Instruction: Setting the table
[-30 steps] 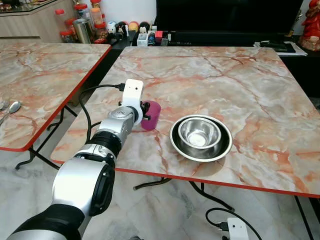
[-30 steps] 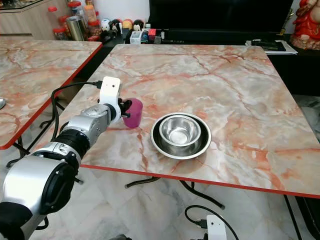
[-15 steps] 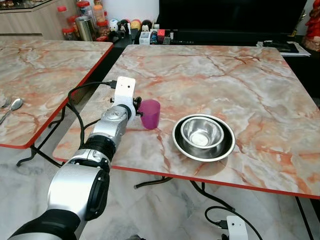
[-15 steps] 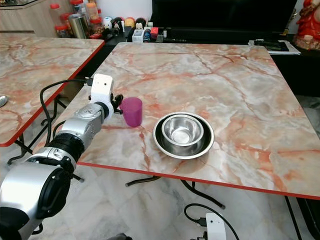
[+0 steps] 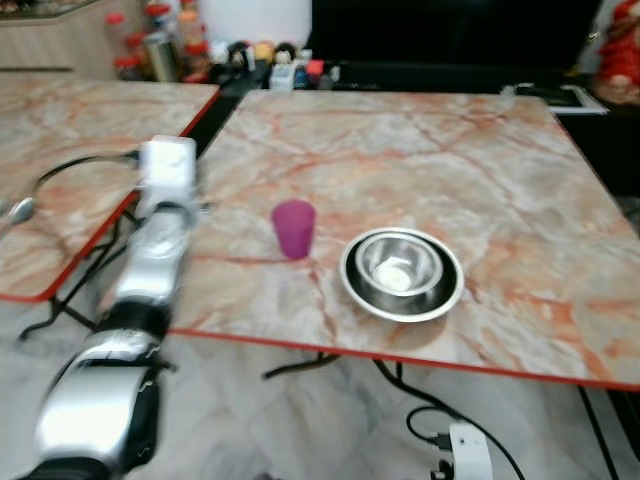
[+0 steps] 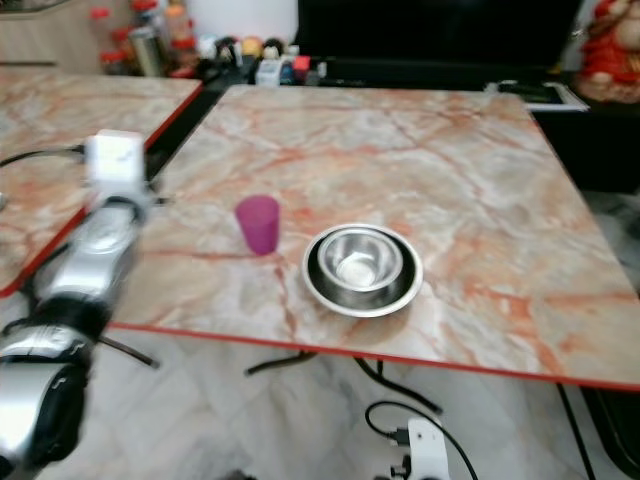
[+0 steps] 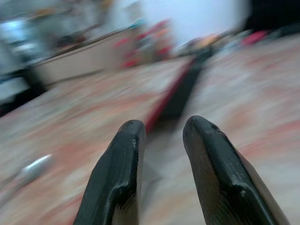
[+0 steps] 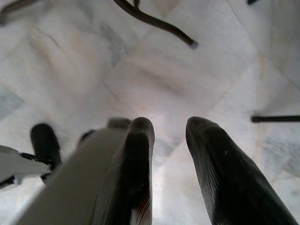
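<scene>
Left eye view: left gripper (image 7: 161,154), fingers apart and empty, is raised at the table's left edge, well clear of the cup (image 5: 294,229). Right gripper (image 8: 168,154) idles, fingers apart.

Jars (image 5: 150,45), figurine (image 6: 598,50) at back.

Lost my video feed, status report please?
Left claw open, off the table's left edge. Purple cup upright on table, beside steel bowls. Right claw idle over the floor. Nothing in the way.
</scene>
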Tool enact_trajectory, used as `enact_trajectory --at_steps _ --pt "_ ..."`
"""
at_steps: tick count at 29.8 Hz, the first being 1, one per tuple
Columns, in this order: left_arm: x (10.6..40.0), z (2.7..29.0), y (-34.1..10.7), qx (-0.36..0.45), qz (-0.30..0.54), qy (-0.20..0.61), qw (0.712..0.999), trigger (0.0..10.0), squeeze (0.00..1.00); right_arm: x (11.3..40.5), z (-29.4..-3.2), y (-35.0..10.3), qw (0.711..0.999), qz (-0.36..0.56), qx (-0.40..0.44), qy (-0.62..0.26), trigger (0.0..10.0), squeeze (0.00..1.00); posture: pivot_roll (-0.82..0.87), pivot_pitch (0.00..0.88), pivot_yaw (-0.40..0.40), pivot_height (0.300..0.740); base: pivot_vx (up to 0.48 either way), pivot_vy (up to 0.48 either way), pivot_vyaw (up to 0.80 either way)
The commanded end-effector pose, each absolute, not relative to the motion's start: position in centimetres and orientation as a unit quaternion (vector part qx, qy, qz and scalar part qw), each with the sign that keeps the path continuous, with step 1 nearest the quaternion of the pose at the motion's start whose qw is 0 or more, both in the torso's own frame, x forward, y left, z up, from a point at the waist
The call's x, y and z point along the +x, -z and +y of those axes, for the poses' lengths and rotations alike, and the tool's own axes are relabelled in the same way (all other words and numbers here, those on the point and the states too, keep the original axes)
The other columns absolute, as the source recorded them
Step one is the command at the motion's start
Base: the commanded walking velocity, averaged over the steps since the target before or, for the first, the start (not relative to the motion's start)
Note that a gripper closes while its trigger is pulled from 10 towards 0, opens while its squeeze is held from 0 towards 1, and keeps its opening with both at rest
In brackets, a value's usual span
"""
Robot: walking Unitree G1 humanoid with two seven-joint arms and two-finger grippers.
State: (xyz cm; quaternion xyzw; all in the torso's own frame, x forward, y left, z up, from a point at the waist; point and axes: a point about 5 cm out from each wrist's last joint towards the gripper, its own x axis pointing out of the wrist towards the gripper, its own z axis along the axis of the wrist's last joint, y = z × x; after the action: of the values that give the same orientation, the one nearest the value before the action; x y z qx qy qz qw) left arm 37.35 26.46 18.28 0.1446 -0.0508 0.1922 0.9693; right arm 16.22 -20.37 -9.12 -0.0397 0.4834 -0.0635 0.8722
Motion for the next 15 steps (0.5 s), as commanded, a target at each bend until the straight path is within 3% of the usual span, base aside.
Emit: enact_trajectory --at_steps 1,6,7,10,11,15 --pt "35.8 29.5 -18.1 0.172 -0.054 -0.266 0.947 10.0 0.00 16.3 -19.9 9.1 0.873 0.482 -0.032 0.062 10.0 0.00 -0.02 0.000 0.024 0.693 0.000 0.000 0.00" --pt "31.4 35.0 -15.2 0.239 -0.001 -0.395 0.887 10.0 0.00 16.4 -19.8 9.2 0.874 0.482 -0.031 0.062 10.0 0.00 -0.01 0.000 0.025 0.693 0.000 0.000 0.00" --pt "29.6 36.5 -13.8 0.254 0.025 -0.437 0.863 10.0 0.00 16.4 -19.7 9.1 0.874 0.481 -0.030 0.061 10.0 0.00 -0.01 0.000 0.028 0.693 0.000 0.000 0.00" --pt "27.4 37.9 -11.9 0.270 0.064 -0.480 0.832 10.0 0.00 16.5 -19.5 9.1 0.875 0.480 -0.029 0.061 10.0 0.00 0.00 0.000 0.031 0.693 0.000 0.000 0.00" --pt "25.5 38.6 -9.7 0.274 0.111 -0.500 0.814 10.0 0.00 16.5 -19.4 9.1 0.875 0.480 -0.027 0.061 10.0 0.00 0.00 0.000 0.030 0.693 0.000 0.000 0.00" --pt "22.3 38.6 -5.5 0.264 0.207 -0.513 0.790 10.0 0.00 16.5 -19.2 9.2 0.875 0.480 -0.026 0.058 10.0 0.00 0.00 0.000 0.034 0.693 0.000 0.000 0.00"
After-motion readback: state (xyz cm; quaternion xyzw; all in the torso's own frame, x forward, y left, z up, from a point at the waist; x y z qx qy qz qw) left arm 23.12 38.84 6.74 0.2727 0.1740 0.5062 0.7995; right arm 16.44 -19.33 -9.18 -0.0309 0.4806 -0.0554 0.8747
